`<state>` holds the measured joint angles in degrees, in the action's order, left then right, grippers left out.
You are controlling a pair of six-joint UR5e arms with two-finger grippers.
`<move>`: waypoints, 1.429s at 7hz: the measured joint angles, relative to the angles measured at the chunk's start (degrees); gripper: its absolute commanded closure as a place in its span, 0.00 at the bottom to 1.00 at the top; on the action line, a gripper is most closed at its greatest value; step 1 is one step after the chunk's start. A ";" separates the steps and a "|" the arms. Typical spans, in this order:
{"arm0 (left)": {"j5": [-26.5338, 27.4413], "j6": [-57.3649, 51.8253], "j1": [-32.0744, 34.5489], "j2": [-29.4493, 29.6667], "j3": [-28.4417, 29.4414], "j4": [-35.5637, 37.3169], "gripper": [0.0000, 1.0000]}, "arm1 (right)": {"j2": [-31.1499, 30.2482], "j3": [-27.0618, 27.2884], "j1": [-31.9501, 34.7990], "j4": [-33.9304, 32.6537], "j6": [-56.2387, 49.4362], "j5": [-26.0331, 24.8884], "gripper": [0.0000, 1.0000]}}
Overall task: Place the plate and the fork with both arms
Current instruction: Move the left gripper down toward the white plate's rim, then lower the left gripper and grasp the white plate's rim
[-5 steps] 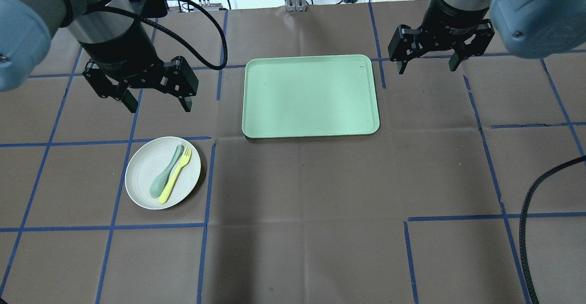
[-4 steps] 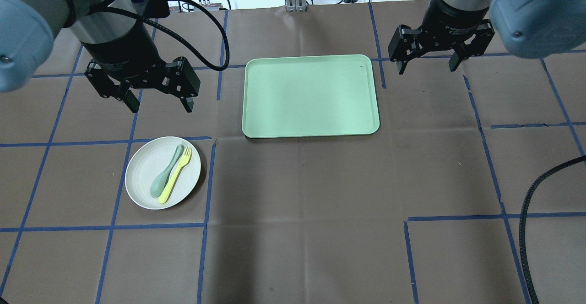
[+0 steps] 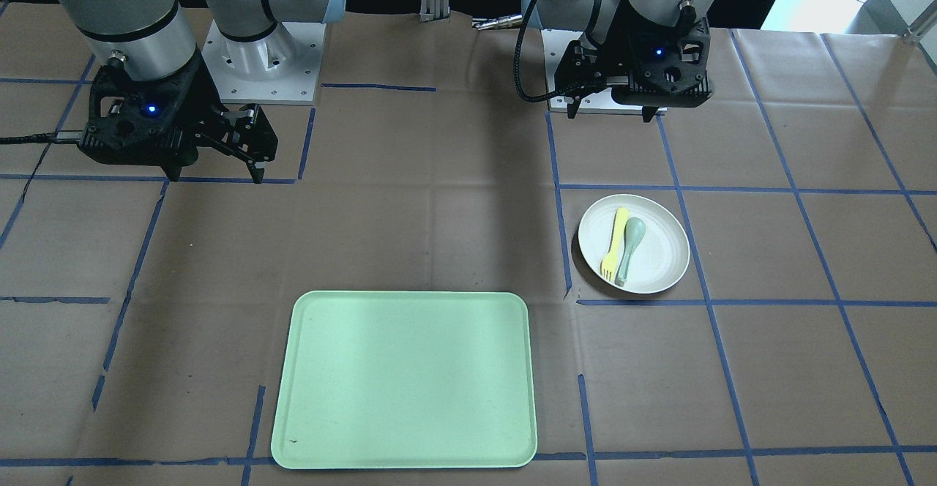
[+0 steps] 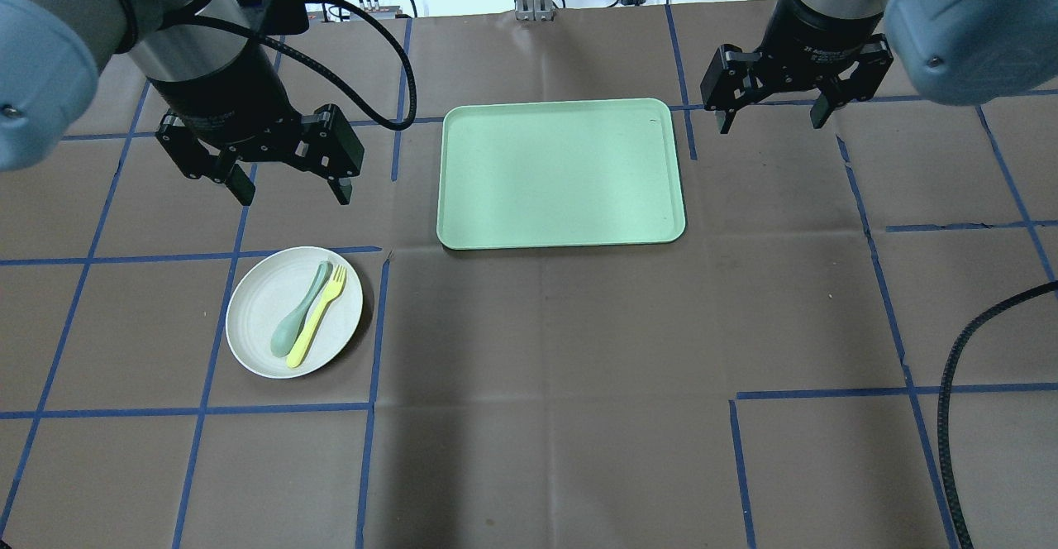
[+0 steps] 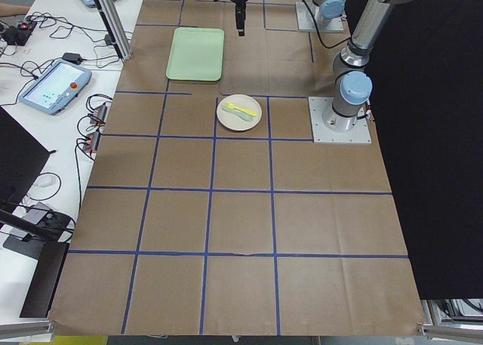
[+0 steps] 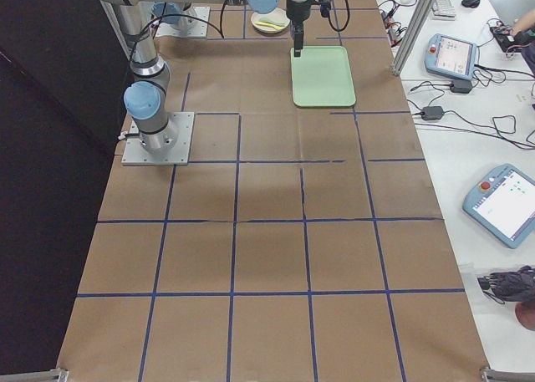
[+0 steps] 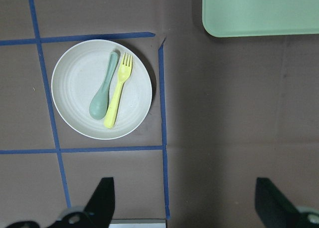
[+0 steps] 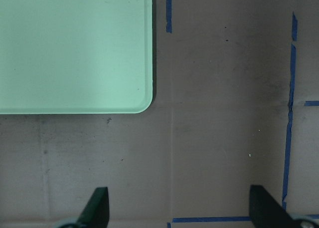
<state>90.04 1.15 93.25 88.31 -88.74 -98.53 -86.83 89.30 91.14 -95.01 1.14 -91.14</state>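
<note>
The round off-white plate (image 4: pixel 256 317) lies on the brown table at the left, also seen in the front view (image 3: pixel 659 252) and the left wrist view (image 7: pixel 75 88). On it lie the pale-yellow fork (image 4: pixel 317 316) (image 3: pixel 612 244) (image 7: pixel 118 97) and a grey-green spoon (image 4: pixel 299 311) side by side. My left gripper (image 4: pixel 292 193) (image 3: pixel 609 113) hovers open and empty above the table behind the plate. My right gripper (image 4: pixel 772 125) (image 3: pixel 216 175) hovers open and empty to the right of the mint-green tray (image 4: pixel 560 173).
The mint-green tray (image 3: pixel 406 380) (image 8: pixel 75 48) lies empty at the table's middle back. Blue tape lines cross the brown table cover. A black cable (image 4: pixel 959 417) hangs at the right edge. Pendants and cables lie beyond the table's far edge.
My left gripper has stayed in place. The right arm, plate, fork and spoon have not moved.
</note>
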 measured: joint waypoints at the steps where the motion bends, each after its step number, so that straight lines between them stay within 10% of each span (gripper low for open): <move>1: -0.07 -0.05 0.00 -0.07 -0.06 0.00 0.00 | 0.00 0.00 0.00 0.00 0.00 0.00 0.00; 5: 0.10 -5.99 -1.51 -0.56 -1.70 0.11 0.00 | 0.00 0.06 0.00 0.00 0.00 -0.07 0.00; 10: -0.30 -28.26 -18.48 -0.37 -13.91 10.97 0.01 | -0.01 0.03 0.00 0.00 0.00 -0.07 0.00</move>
<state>89.74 -27.11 74.77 87.94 -102.66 -87.56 -86.85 89.33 91.14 -95.01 1.14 -91.21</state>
